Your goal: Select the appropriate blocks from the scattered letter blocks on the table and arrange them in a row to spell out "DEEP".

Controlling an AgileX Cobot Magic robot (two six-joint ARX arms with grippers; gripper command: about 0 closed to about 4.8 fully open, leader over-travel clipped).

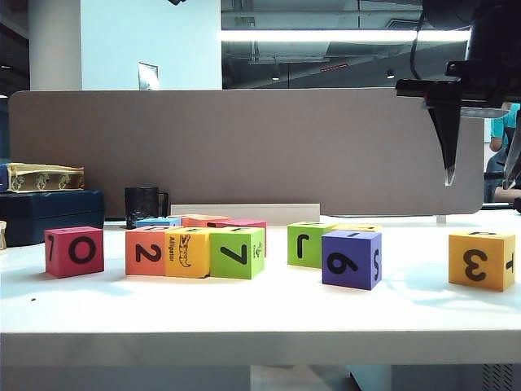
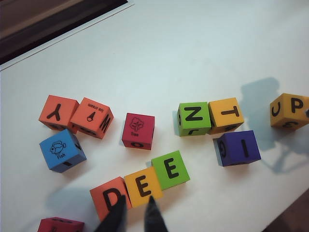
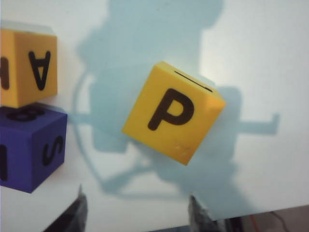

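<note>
Standing in a touching row left of centre in the exterior view, the orange cube with a black 2 (image 1: 146, 252), the yellow cube with the Alligator drawing (image 1: 186, 253) and the lime green cube with a 7 (image 1: 236, 252) rest on the broad white table (image 1: 260, 314). From the left wrist view their tops read D, E, E. The yellow-orange cube with a 3 (image 1: 480, 259) sits well apart at the right edge, its top showing P in the right wrist view. The right gripper (image 3: 137, 212) hangs above this cube, jaws spread wide and empty. The left gripper (image 2: 134, 215) hovers high above the row, fingers nearly together, holding nothing.
</note>
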